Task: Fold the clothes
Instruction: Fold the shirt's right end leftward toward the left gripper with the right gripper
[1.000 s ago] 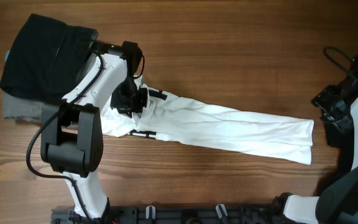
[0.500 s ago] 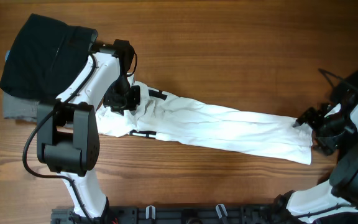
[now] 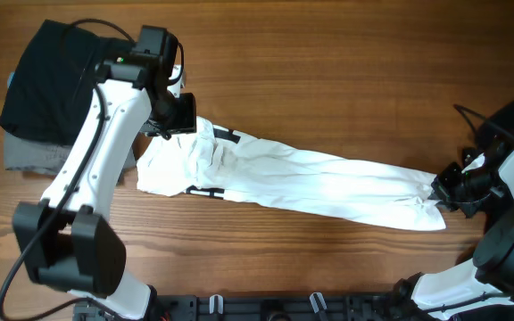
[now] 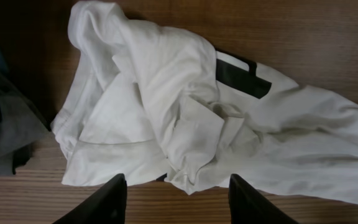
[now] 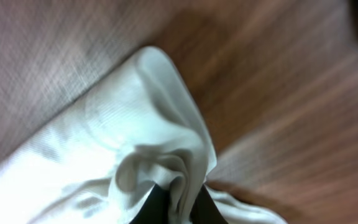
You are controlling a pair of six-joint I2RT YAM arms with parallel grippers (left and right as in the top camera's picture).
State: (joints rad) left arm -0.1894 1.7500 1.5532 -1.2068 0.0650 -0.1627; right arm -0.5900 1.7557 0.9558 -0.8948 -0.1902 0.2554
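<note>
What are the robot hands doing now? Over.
Left gripper open over shirt, bunched end. Right gripper shut on its other end. Black clothes beside, nothing blocking.

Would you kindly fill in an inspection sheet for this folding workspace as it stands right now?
Surface: wooden table, bare wood around the garments.
Job's things: white T-shirt lying as a long strip, bunched at its left end; black garment lying on a grey garment at the far left.
Clutter: nothing seen.
Grippers: left claw open above the bunched end, holding nothing; right claw shut on the T-shirt's right end.
Cables: black cable arcs over the left arm; a thin loop by the right arm.
Surroundings: black rail along the near edge.
</note>
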